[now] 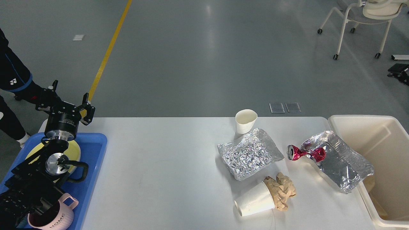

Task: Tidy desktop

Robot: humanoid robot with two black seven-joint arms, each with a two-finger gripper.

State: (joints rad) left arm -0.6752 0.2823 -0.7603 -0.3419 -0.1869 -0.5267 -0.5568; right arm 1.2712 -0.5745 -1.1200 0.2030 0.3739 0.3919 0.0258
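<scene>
The white desktop (166, 153) carries litter on its right half. There is an upright white paper cup (245, 121), a silver foil bag (250, 154), and a second foil bag (342, 163) lying against the bin. A crushed red can (305, 153) and a tipped paper cup (255, 203) stuffed with crumpled brown paper (281, 190) lie there too. My left gripper (70, 91) is open and empty above the far corner of the blue tray (96, 150). A dark part at the right edge looks like my right gripper (397, 71), raised high; its fingers cannot be told apart.
A cream bin (361, 119) stands at the table's right end with brown paper inside. The blue tray holds a yellow plate (75, 151) and a pink mug (54, 220). A person's leg (14, 80) is at far left, and a chair (367, 19) at back right.
</scene>
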